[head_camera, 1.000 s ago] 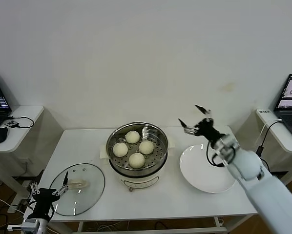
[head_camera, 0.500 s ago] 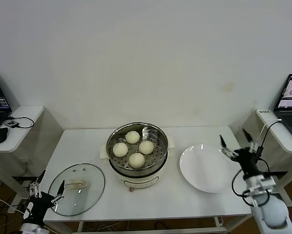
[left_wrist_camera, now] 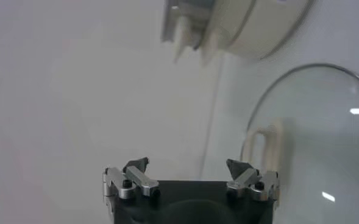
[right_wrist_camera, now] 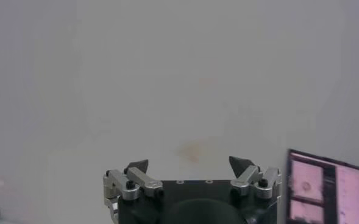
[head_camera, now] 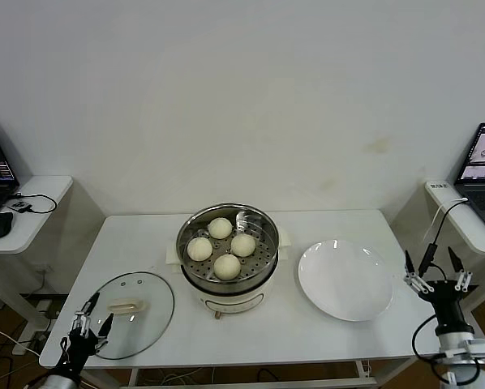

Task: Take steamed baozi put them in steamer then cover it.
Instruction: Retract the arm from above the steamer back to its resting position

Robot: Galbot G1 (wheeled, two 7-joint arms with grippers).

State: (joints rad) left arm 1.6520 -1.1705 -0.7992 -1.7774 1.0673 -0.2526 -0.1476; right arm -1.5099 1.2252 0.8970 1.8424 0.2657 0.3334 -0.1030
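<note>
My left claw [head_camera: 87, 322], open and empty, sat nearest the glass lid [head_camera: 129, 314]; the steamer [head_camera: 228, 247] lay at two o'clock from it.

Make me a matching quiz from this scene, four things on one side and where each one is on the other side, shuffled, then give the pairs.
Things:
1. baozi
2. glass lid
3. white plate
4. right gripper

Places:
A. lying flat on the table on the robot's left
B. inside the steamer
C. off the table's right edge, jaws open
D. on the table right of the steamer, nothing on it

Pairs: 1-B, 2-A, 3-D, 4-C
</note>
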